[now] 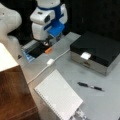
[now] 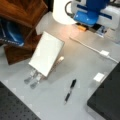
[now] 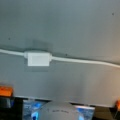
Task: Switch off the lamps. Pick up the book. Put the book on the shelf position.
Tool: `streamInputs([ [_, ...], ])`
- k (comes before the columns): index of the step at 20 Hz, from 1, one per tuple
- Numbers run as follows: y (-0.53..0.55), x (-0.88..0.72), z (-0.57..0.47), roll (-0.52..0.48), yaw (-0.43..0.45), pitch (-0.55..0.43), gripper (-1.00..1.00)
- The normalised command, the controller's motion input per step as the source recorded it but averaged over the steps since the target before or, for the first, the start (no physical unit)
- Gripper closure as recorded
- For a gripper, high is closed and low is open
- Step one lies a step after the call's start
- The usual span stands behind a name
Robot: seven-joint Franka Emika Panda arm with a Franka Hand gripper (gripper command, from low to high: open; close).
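We count two books (image 1: 59,98), one pen (image 1: 90,86), one black-lidded box (image 1: 96,51) and one white cable (image 1: 60,56) carrying one inline switch (image 1: 50,62). We also count one gripper (image 1: 51,40) and one wooden shelf (image 1: 13,92).

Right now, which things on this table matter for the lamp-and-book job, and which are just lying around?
Job things:
- book, lying on the grey table, untouched
- shelf position, dark wooden top beside the book
- hand, well above the orange switch at the table's far edge, holding nothing

Lying about:
- pen
- black-lidded box
- white cable with inline block
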Motion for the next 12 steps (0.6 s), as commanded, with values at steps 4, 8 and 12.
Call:
streamInputs([
  [4,0.18,-0.37,-0.17,0.185,-0.027,-0.07,-1.0],
  [8,0.12,-0.41,-0.09,0.155,-0.075,-0.088,-1.0],
  [12,0.14,-0.46,-0.12,0.095,-0.136,-0.108,-1.0],
])
